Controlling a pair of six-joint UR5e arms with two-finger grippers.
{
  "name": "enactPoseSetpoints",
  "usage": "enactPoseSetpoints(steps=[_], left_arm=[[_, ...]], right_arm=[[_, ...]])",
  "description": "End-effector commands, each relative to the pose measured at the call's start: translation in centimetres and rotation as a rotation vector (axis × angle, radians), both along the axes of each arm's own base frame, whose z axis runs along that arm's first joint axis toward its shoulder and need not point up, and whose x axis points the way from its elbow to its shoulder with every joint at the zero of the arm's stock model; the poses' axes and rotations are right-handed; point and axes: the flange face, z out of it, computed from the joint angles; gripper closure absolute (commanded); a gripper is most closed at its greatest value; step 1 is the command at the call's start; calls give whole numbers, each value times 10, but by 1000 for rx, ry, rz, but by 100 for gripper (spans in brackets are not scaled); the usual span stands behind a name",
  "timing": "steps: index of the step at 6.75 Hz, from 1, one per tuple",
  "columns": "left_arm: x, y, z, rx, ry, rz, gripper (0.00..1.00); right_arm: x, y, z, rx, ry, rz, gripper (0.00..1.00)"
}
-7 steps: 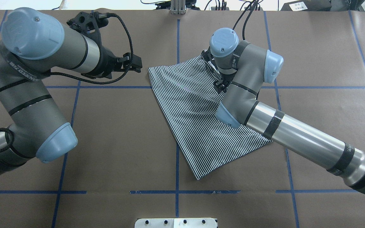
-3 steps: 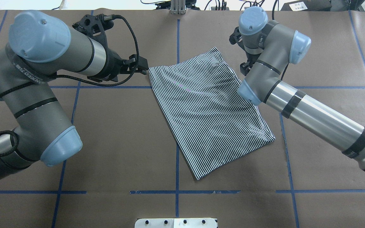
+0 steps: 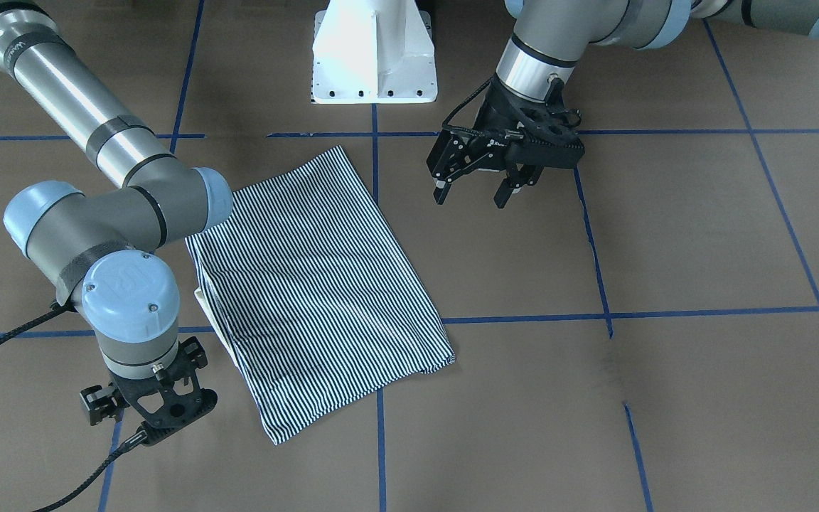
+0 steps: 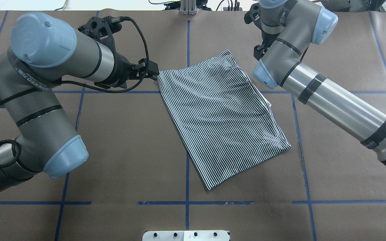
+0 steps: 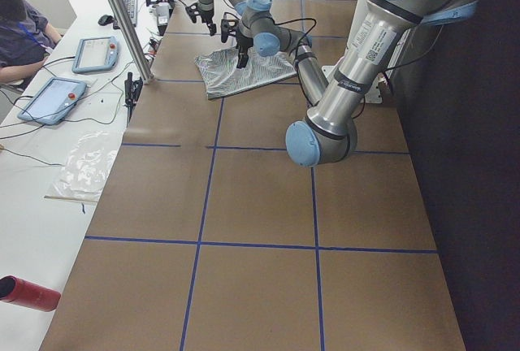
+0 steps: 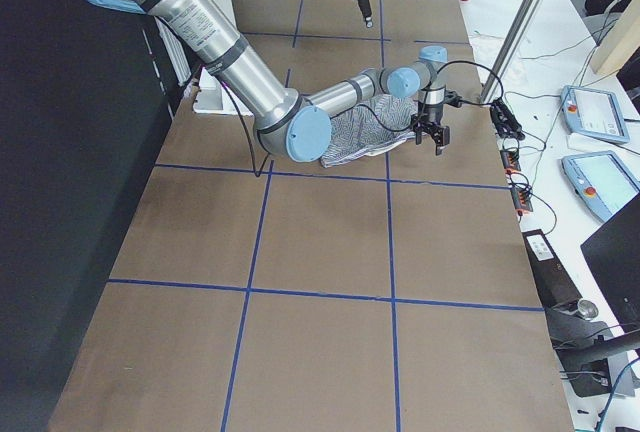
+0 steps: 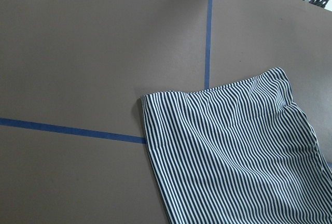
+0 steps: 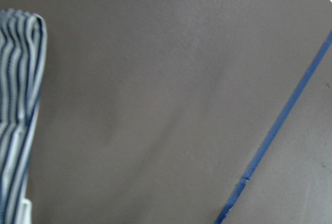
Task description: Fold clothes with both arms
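The striped polo shirt [image 4: 219, 117] lies folded into a slanted rectangle on the brown table, also in the front view [image 3: 317, 284]. A bit of white collar [image 3: 203, 299] peeks from its edge. My left gripper [image 3: 471, 190] is open and empty, hovering beside the shirt's far left corner [image 4: 159, 74]. The left wrist view shows that corner [image 7: 148, 99]. My right gripper [image 3: 141, 395] hangs off the shirt's far right side and looks open and empty. It is small in the overhead view [image 4: 259, 52]. The right wrist view shows only a shirt edge [image 8: 18, 105] and bare table.
The white pedestal base [image 3: 372, 53] stands at the robot's side of the table. Blue tape lines [image 4: 187, 157] cross the brown paper. A metal post [image 4: 188, 6] stands at the far edge. Tablets [image 5: 49, 99] and a person lie beyond it.
My right gripper has lifted off the shirt's far right part and drawn back towards the far right. My left gripper has moved right, closer to the shirt's far left corner.
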Motion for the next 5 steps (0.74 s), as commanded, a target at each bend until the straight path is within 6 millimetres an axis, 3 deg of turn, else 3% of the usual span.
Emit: enactPoseSetpoints(steps=[1,2,4,5], left_arm=[[57,65,-5,-248,83,81,0],[107,100,-4,-350,84,125,0],[188,103,20,-400,105,154,0],[214,92,19,-401,111,153,0]], right_arm=[[22,19,-32,-38,-111,-18,0],[41,28,-34,-44,-128,-12,0],[54,42,-34,-79,-164,14,0],[54,42,-34,-86,-169,20,0]])
